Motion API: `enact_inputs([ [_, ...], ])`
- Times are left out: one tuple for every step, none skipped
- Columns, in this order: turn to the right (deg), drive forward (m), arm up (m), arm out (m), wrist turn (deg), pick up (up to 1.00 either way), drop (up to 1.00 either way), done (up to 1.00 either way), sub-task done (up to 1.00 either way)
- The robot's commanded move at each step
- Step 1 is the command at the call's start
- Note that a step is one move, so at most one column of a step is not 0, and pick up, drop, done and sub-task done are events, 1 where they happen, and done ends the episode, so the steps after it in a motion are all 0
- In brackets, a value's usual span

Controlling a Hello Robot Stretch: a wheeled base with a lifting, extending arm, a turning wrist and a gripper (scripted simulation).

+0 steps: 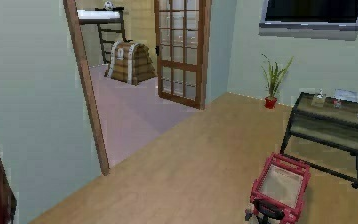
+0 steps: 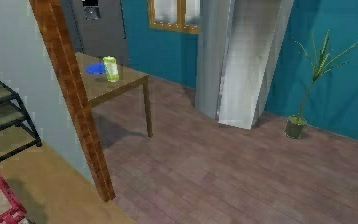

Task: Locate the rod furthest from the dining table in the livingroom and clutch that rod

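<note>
In the forward view a dark low table [image 1: 327, 128] stands at the right on the light wood floor, with small pale things on its top too small to name. A wooden table [image 2: 122, 82] in the arm side view carries a yellow-green cup [image 2: 111, 68] and a blue flat thing [image 2: 95, 70].
A brown door frame [image 1: 87, 90] opens onto a pinkish-floored room with a glazed wooden door [image 1: 182, 50] and a wooden chest [image 1: 133, 62]. A red-framed box [image 1: 281, 188] lies on the floor near the bottom right. Potted plants [image 1: 274, 80] [image 2: 309, 80] stand by walls. A brick-red post [image 2: 77, 100] rises close by.
</note>
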Motion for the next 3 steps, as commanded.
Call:
enact_inputs([
  [-3.0,0.0,0.0,0.0,0.0,0.0,0.0,0.0,0.0],
  [0.0,0.4,0.0,0.0,0.0,0.0,0.0,0.0,0.0],
  [12.0,0.0,0.0,0.0,0.0,0.0,0.0,0.0,0.0],
])
